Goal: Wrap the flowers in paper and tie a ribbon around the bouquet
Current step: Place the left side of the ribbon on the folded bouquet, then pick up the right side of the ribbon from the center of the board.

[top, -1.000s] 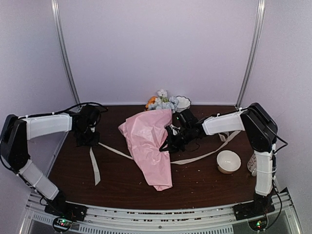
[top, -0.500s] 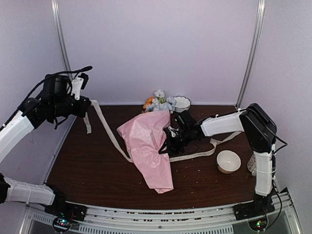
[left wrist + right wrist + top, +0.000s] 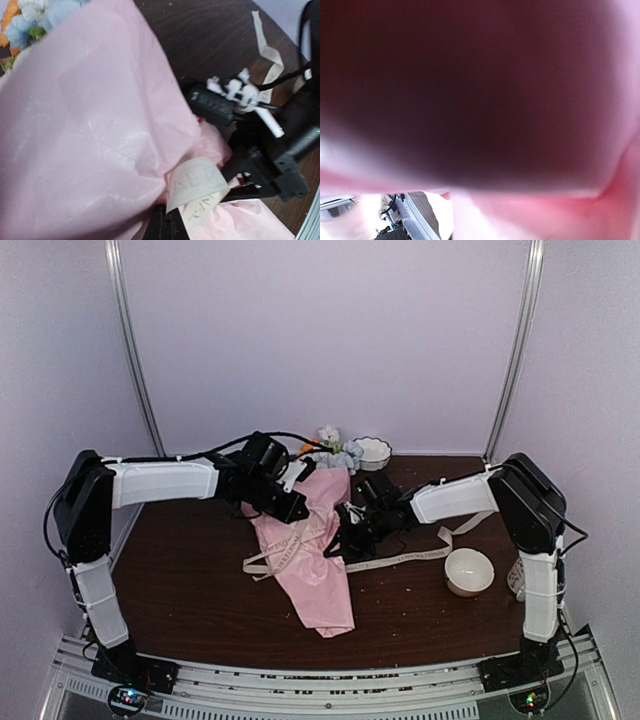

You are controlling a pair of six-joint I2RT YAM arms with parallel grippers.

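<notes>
The paper (image 3: 318,570) is lying wrapped around the flowers (image 3: 335,450) on the table (image 3: 190,600). Its long axis is running from the blooms poking out at its far end to a narrow tail pointing toward the arm bases. Everything turns on how the ribbon (image 3: 283,553) is crossing that axis.

The left claw (image 3: 290,508) is hovering over the far-left part of the paper, closed on the ribbon. In the left wrist view the cream band is emerging from between its fingers (image 3: 167,227), right against the pink sheet. From there the ribbon is draping down across the paper's middle, roughly square to the long axis. It is looping out onto the table just left of the paper. A second run is trailing off the paper's right edge and curling away to the right.

The right claw (image 3: 352,538) is pressing in at the paper's right edge, about level with the ribbon's crossing. It appears to be pinching the paper, though the right wrist view is showing only pink blur, so the grip is hard to confirm.

The left claw is the one nearer the ribbon's working end. By my reading, the next move is the right claw letting go of the paper and going right to take the ribbon's other run. The band is lying loose over the paper's middle, so it could slide toward the tail.
</notes>
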